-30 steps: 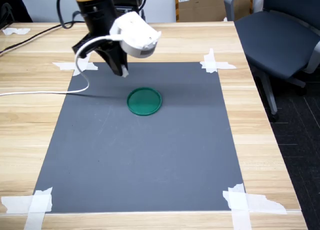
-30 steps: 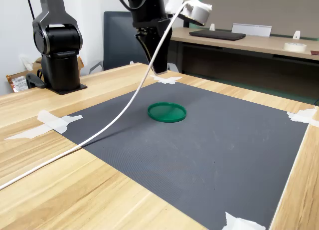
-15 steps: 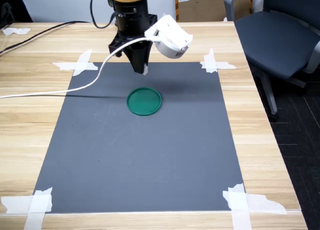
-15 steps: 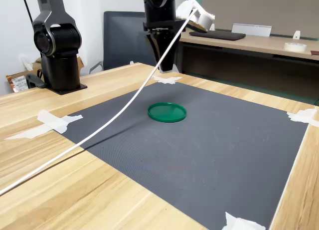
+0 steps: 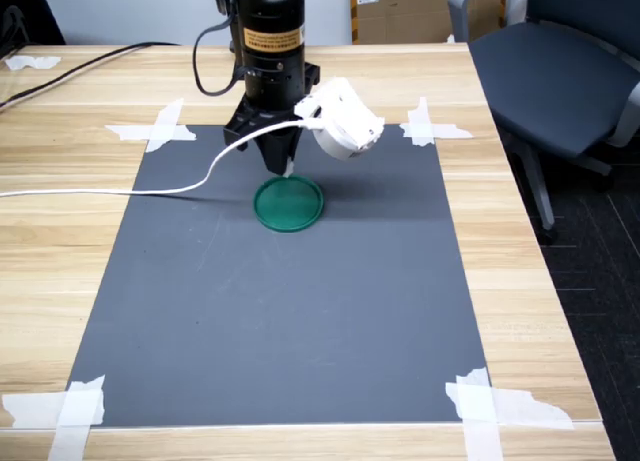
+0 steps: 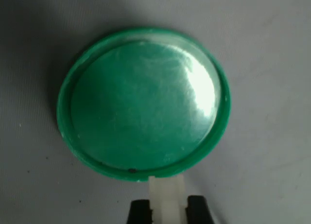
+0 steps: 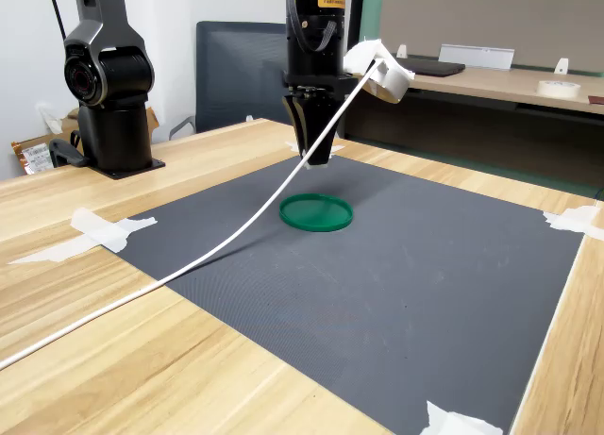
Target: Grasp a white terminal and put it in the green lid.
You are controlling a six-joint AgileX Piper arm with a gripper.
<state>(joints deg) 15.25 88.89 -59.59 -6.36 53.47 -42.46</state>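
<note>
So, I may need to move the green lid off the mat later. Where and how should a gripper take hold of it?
Probably by the raised rim, from straight above. The green lid lies flat on the grey mat with its rim upward, so one finger could drop inside the rim and one outside. The disc looks too low for a side grasp. For now the gripper is shut on the white terminal.
</note>
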